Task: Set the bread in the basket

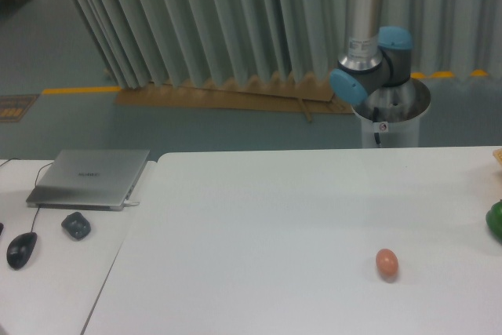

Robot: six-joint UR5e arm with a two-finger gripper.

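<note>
The bread is out of view and so is the basket. Only the lower part of my arm [366,29] shows, rising from its base [390,111] behind the table's far edge and leaving the frame at the top. The gripper is not in view. A small round brownish-orange egg [387,263] lies on the white table [298,217] toward the right front.
A green object [496,220] and a sliver of something yellowish [498,155] are cut off at the right edge. On the left table are a closed laptop [90,177], a dark mouse [22,249] and a small dark object [76,225].
</note>
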